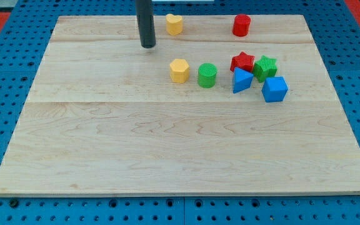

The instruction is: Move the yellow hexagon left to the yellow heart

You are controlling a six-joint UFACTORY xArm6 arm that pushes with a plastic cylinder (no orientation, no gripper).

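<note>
Eight blocks on bare board (105, 137) — no pincer, my tip (148, 46) left of yellow heart (174, 24), above-left of yellow hexagon (179, 70)

You have a pale wooden board (167, 150) resting on a blue pegboard (5, 69). Near the view's top edge sit the yellow heart (174, 24) and, well to its right, a red cylinder (241, 25). Lower down, in a row, you see the yellow hexagon (179, 70) just beside a green cylinder (207, 75), then a tight cluster: red star (242, 61), green star (265, 66), blue triangle (242, 80), blue cube (274, 89).
</note>
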